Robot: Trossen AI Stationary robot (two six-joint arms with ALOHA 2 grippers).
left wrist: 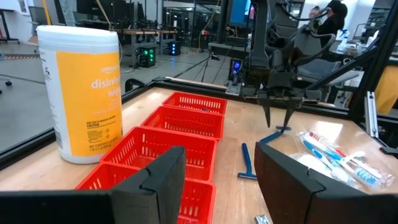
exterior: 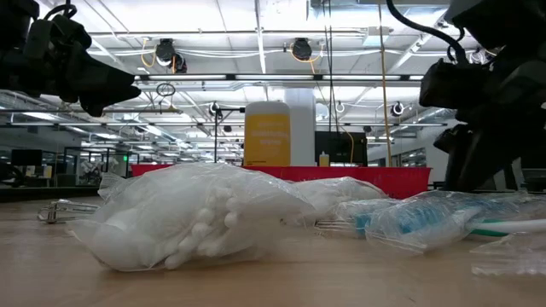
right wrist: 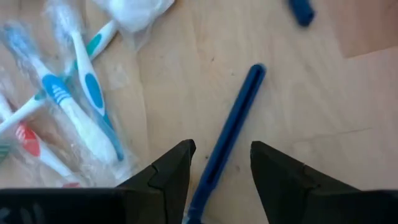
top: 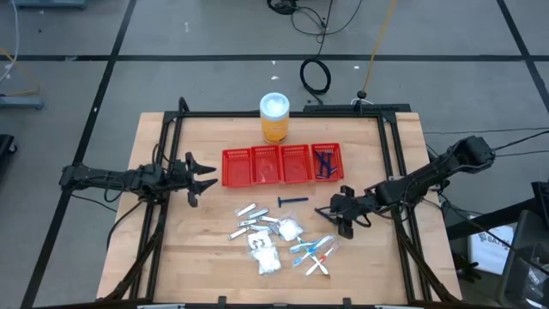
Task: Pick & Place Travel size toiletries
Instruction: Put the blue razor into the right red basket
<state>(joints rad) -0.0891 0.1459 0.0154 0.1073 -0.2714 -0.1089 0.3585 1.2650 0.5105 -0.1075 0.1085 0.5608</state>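
Two loose razors (top: 292, 202) lay on the table (top: 171, 257), one at frame centre in high view, just below the red tray (top: 283, 165), the other under the right hand; rest of the toiletries (top: 279, 240) heaped lower-centre: silvery tubes, white packets, wrapped toothbrushes (right wrist: 68, 99). Tray's rightmost compartment already held dark blue razors (top: 324, 161), so sorting by type seemed underway, other 3 compartments looked empty.

Right hand (top: 343, 215) sat right of centre, low over table, arm reaching in from right edge w/ forearm angled down-left. Fingers apart, holding nothing; in wrist view the razor handle (right wrist: 227, 134) ran up between the two fingertips, unpinched. Judged: lined up for a grasp on that razor.

Left hand (top: 196, 176) waited at left end of tray, arm stretched in horizontally from left edge, fingers spread, empty. Orange jar (top: 274, 118) stood above tray, untouched.
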